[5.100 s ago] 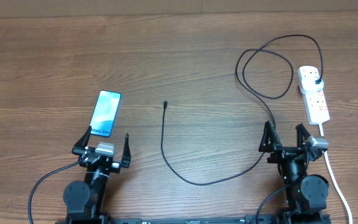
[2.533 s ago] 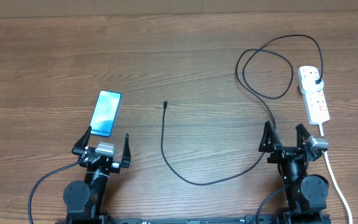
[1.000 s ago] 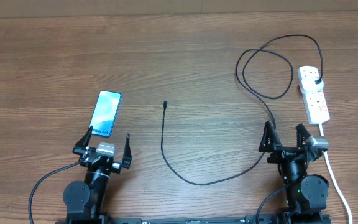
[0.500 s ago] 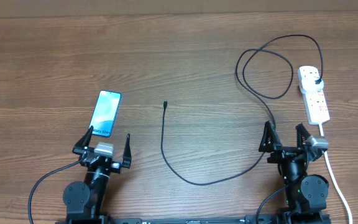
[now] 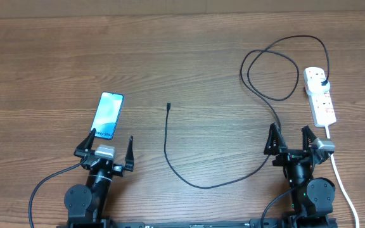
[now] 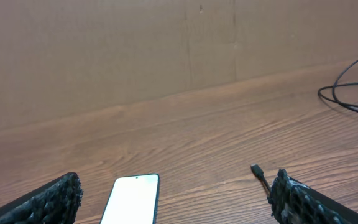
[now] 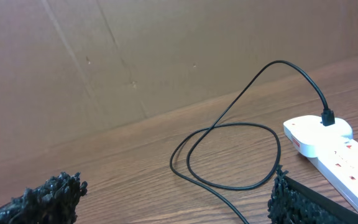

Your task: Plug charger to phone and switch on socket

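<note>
The phone [image 5: 108,115] lies flat on the wooden table with its blue screen lit, just ahead of my left gripper [image 5: 111,142], which stands open and empty. In the left wrist view the phone [image 6: 133,199] sits between the spread fingers, nearer the left one. The charger cable [image 5: 167,152] runs from its small connector tip [image 5: 168,106] in a long curve and a loop to its black plug [image 5: 322,82], seated in the white socket strip [image 5: 319,95]. My right gripper [image 5: 291,136] is open, just left of the strip's near end. The connector tip [image 6: 257,170] shows beside the left gripper's right finger.
The strip's white cord [image 5: 339,174] trails toward the near edge past the right arm's base. A brown cardboard wall [image 6: 166,43] stands behind the table. The cable loop [image 7: 229,155] lies in front of the right gripper.
</note>
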Tool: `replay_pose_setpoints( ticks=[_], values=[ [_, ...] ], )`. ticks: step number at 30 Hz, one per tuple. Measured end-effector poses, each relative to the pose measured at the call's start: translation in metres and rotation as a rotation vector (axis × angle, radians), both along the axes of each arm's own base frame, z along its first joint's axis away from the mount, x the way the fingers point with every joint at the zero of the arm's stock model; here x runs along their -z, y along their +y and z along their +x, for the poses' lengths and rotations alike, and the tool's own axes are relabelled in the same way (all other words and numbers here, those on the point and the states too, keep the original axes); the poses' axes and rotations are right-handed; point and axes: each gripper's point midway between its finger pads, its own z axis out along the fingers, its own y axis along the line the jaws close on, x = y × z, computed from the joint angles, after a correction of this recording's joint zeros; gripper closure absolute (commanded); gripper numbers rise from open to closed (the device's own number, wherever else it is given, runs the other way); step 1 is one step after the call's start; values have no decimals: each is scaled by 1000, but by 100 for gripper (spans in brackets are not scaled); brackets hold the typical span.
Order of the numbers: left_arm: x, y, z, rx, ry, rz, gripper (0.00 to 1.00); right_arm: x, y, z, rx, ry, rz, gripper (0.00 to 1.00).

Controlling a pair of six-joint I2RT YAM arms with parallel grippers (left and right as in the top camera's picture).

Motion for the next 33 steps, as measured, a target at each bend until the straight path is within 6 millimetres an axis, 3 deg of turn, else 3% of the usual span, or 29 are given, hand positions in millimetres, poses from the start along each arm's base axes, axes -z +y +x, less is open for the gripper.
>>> replay_pose_setpoints(
  ticks=[5,17,26,33],
  values=[
    [-2,-1,0,4,0,-17,0,0,0,0,0,0,-1,0],
    [-35,-1,7,6,41,-45,0,0,0,0,0,-2,0,0],
    [-66,-16,41,94,203,-85,0,-1,0,0,0,-2,0,0],
    [-78,-32,72,188,385,-121,0,-1,0,0,0,-3,1,0]
  ],
)
